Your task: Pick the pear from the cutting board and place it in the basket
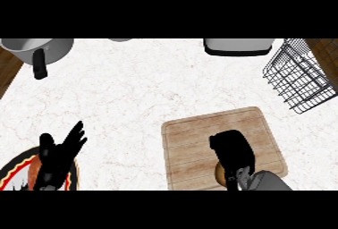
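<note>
Your right hand (232, 150) curls down over the pear (220, 173) on the cutting board (198, 134). Your left hand (58, 154) rests open at lower left; the basket (300, 76) sits well apart on the tabletop (132, 98).

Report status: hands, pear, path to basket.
Left robot hand open, resting lower left. Right robot hand over cutting board, covering pear; grasp unclear. Basket upper right, path unobstructed.

Left robot hand (58, 154) rests open, fingers up; right robot hand (232, 150) points palm-down, fingers curled.
</note>
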You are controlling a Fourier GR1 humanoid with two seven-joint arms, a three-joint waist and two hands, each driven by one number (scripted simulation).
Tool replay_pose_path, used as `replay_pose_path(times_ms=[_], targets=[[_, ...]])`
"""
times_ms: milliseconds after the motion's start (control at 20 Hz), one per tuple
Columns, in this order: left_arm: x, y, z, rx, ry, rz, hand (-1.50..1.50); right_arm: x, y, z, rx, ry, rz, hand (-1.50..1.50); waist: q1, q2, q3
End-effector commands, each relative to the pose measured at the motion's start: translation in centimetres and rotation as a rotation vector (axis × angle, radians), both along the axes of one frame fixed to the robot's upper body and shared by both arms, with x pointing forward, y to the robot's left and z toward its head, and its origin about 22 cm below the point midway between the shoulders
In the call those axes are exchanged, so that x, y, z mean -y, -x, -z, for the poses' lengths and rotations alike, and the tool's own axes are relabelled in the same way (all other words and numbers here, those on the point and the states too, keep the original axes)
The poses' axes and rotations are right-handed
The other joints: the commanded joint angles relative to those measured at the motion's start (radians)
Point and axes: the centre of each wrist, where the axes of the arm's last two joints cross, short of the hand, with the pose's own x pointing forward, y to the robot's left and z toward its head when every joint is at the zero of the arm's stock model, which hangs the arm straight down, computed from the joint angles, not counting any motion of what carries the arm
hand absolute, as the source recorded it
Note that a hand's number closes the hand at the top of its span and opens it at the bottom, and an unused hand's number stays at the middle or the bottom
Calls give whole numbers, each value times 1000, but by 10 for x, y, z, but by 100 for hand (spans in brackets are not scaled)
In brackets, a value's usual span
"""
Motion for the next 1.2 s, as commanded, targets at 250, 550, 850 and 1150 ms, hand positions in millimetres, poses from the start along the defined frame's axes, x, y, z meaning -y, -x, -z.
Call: replay_pose_path(times_ms=[250,550,850,1150], targets=[[-3,5,10,-78,-11,-12,0,13,2,16,48,73,-90,150,0,11,-8],[-6,23,23,-91,9,-8,0,65,44,9,72,-41,-217,150,-17,7,-7],[-10,19,16,-87,9,-31,0,147,59,-6,219,-207,-309,150,-34,7,-6],[-10,24,17,-82,12,-65,0,114,68,-21,260,-887,-94,150,-57,11,-4]])
